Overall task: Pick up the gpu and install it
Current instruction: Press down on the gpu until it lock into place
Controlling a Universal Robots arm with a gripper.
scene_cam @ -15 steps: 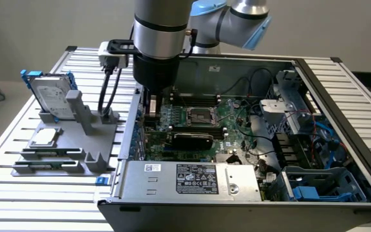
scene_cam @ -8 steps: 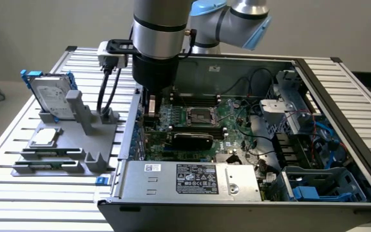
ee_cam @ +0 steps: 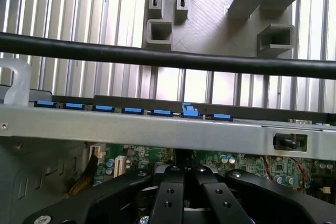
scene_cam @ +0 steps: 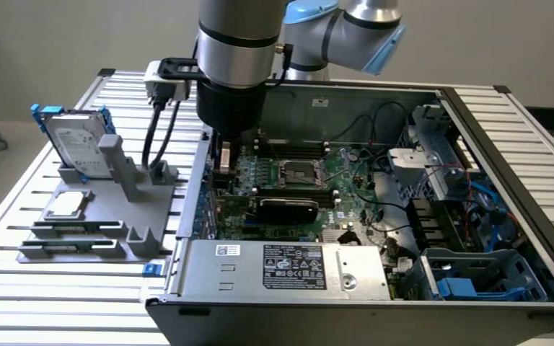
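The gpu (scene_cam: 287,209) stands on the motherboard (scene_cam: 349,176) inside the open computer case (scene_cam: 508,180). Its black rounded shroud faces the front, just in front of the processor socket (scene_cam: 294,173). My gripper (scene_cam: 225,167) hangs inside the case by the rear wall, toward the exterior view's left of the shroud and apart from it. In the wrist view the gripper (ee_cam: 184,174) has its black fingers (ee_cam: 168,195) drawn together over the green board (ee_cam: 247,161), with nothing showing between them. Whether they touch the card's bracket end is hidden.
A grey fixture (scene_cam: 104,209) on the slatted table holds the silver hard drive in its blue frame (scene_cam: 73,144) and narrow memory sticks (scene_cam: 75,228). The power supply (scene_cam: 287,268) fills the case's near corner by the rear wall. A black cable (ee_cam: 157,59) crosses above the case wall (ee_cam: 157,129).
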